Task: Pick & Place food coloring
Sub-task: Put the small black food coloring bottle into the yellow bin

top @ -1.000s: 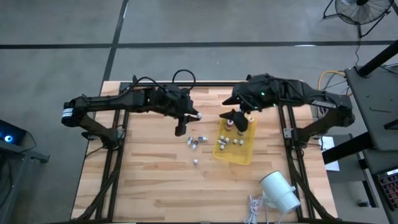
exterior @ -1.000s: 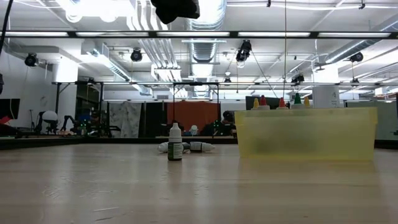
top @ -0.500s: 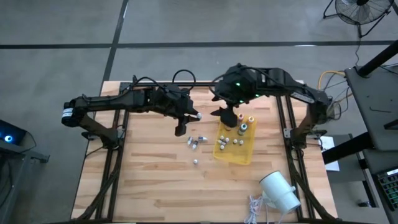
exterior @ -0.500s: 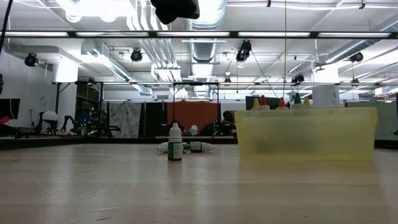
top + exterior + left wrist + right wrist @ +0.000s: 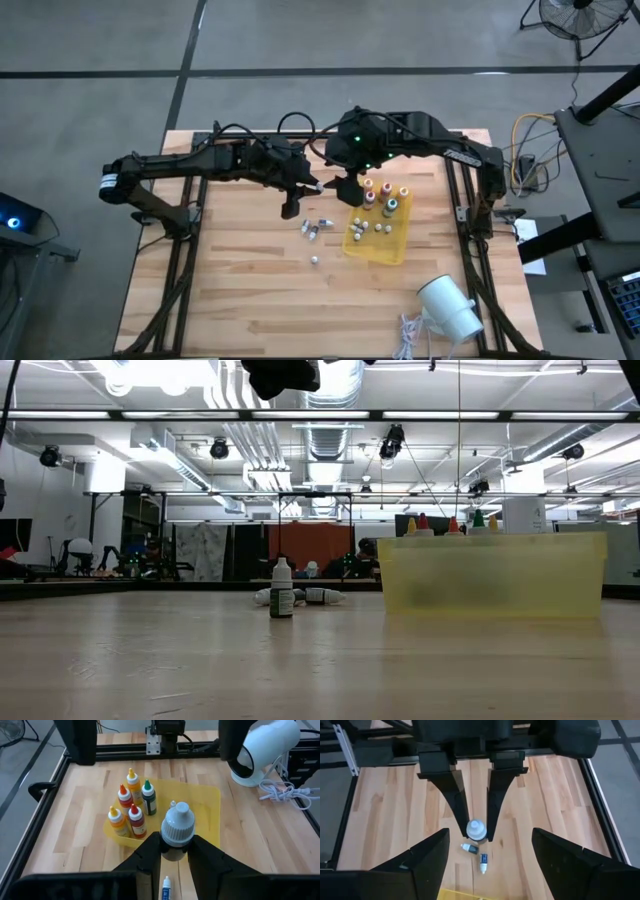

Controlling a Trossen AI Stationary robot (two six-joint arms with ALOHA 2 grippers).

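The left end effector (image 5: 172,851) hangs over the middle of the worktop (image 5: 240,290) and pinches a little vial (image 5: 176,824) with a white cap between its two fingers. The right end effector (image 5: 347,187) is close beside it, near the back corner of the yellow tray (image 5: 397,246), and its fingers are spread wide with nothing in them. In the tray stand small bottles (image 5: 131,807) with red, orange, yellow and green tops, all upright and close together, and a few tiny vials sit in there too. More tiny vials (image 5: 316,227) lie on the wood just beside the tray, some on their sides, and one (image 5: 282,589) stands up by itself. These things look very light and made of hard plastic, so they will not bend, but they are smooth and round and could slip or roll away. A good place to hold one is on the body just under the cap, where the cap's edge can stop it from sliding down. A soft squeeze should be enough. The ones lying down may spin if only one finger bumps them.
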